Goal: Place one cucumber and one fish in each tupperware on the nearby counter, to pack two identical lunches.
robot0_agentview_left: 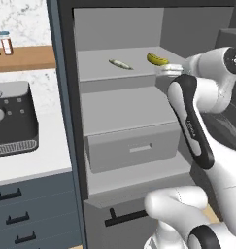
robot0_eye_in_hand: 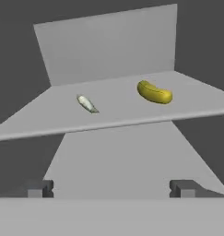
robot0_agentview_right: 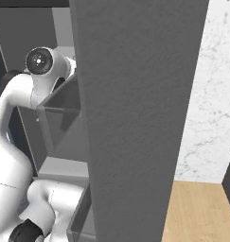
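Just ahead of hand (robot0_eye_in_hand: 111, 189): cucumber (robot0_eye_in_hand: 154, 92)

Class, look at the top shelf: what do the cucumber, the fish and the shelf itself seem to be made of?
Cucumber: glossy yellow-green skin, likely fresh produce, judging by highlights. Fish: pale grey-white, faintly shiny, probably raw. Shelf: flat matte grey, uniform colour, plastic or painted metal; unclear which.

— What's on the upper grey shelf (robot0_agentview_left: 97, 68)?

— One cucumber (robot0_agentview_left: 157, 59), stubby, yellow-green, slightly curved, lying flat toward the shelf's right end.

— And the fish (robot0_agentview_left: 121, 63)?

— A thin pale sliver with pointed ends, lying flat to the left of the cucumber, well apart from it. From the hand view the cucumber (robot0_eye_in_hand: 154, 92) lies a little farther back than the fish (robot0_eye_in_hand: 87, 103), both well back from the shelf's front edge.
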